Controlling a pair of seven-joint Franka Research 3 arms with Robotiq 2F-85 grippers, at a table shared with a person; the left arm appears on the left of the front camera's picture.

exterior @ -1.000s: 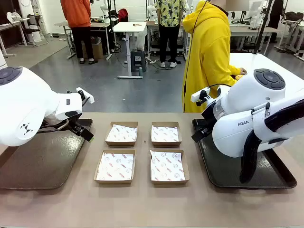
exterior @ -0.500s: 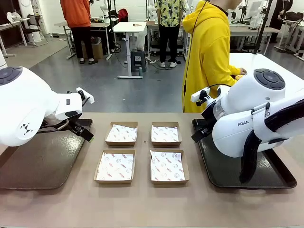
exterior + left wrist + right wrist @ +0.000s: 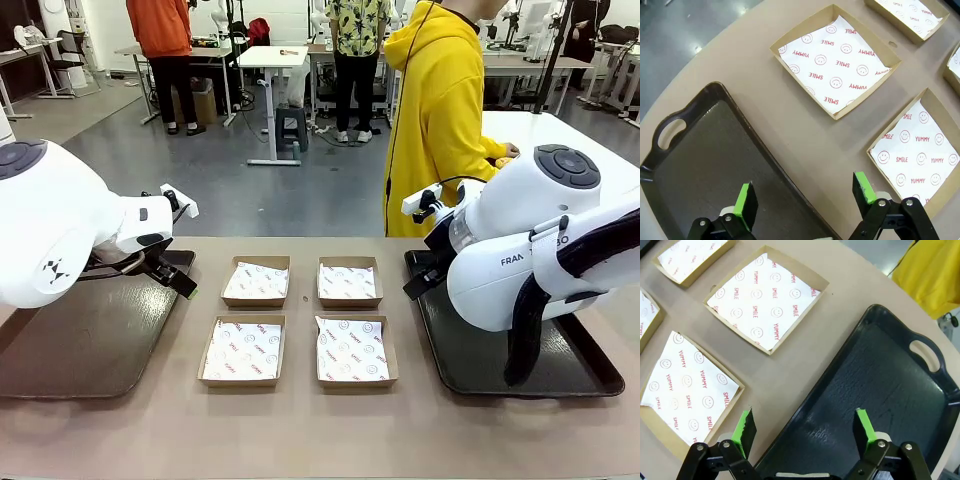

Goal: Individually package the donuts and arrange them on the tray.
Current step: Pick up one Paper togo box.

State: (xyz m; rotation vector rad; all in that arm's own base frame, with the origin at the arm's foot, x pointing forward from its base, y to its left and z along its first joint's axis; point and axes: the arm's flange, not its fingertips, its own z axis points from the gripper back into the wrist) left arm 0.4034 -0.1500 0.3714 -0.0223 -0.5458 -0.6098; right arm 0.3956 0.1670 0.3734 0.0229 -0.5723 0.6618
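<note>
Where the donuts are I cannot tell from here: the four cardboard boxes [image 3: 255, 281] in the middle of the front view hold nothing but their printed paper liners [image 3: 840, 60]. Both dark trays, the left tray [image 3: 90, 340] at lower left and the right tray [image 3: 480, 372] at lower right, lie bare on the bench [image 3: 300, 430]. The person in the yellow hoodie [image 3: 440, 120] stands at the top of the frame, side-on to my bench, with a hand [image 3: 508, 150] at a white table beyond my right arm; whatever that hand has is too small to make out. My left tool [image 3: 804, 192] hangs with its green pads spread wide and nothing between them, one finger over the left tray's rim, the other over bare bench just beside a box. My right tool [image 3: 803, 421] is likewise spread and empty, straddling the right tray's edge near a box corner. What worries me is that the boxes sit close together, so a wide tool lowering a donut into one could clip its neighbour's wall and shove the light cardboard askew. The liners look loose, and the one in the lower right box has a lifted corner that a pad could drag out. I judge the glaze soft and sticky, so a hard pinch may crush a ring or leave it clinging on release. If the person hands donuts over, closing early could catch fingers.
</note>
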